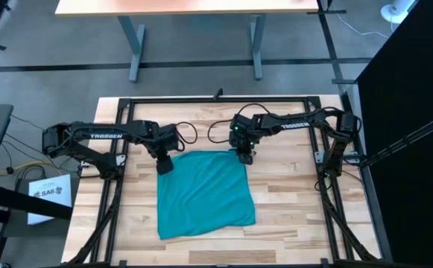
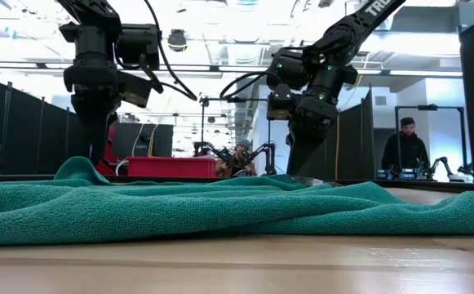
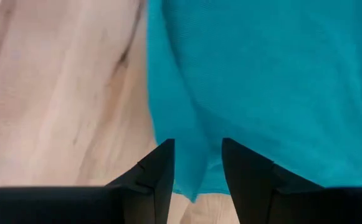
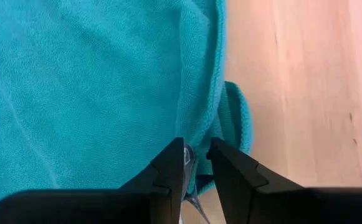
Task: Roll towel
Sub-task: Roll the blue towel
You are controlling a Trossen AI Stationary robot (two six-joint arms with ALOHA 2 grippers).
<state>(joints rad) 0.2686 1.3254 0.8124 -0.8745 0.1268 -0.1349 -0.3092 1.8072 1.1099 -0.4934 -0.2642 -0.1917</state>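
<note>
Pale wooden planks make up the surface [image 1: 291,201], on which the teal towel [image 1: 203,193] is spread as a rough square, wider toward the near edge. Its far edge is rumpled and lifted where the two arms meet it, as is seen in the low view, where the cloth [image 2: 220,208] lies in soft folds across the whole width.

At the towel's far left corner the left gripper [image 3: 197,171] is lowered. Its fingers [image 3: 159,174] are spread a little apart, and the corner's edge is seen lying between them; whether the cloth is truly pinched cannot be told from the left wrist view.

At the far right corner the right gripper [image 4: 196,168] is set down. Its fingers [image 4: 168,171] are drawn close together, with the folded hem of the towel [image 4: 93,81] caught between them and a small flap of cloth bulging just outside the finger on the bare-wood side.

Beyond the surface, in the low view, a red bin [image 2: 175,167] and a person [image 2: 405,151] standing in the room behind are seen.
</note>
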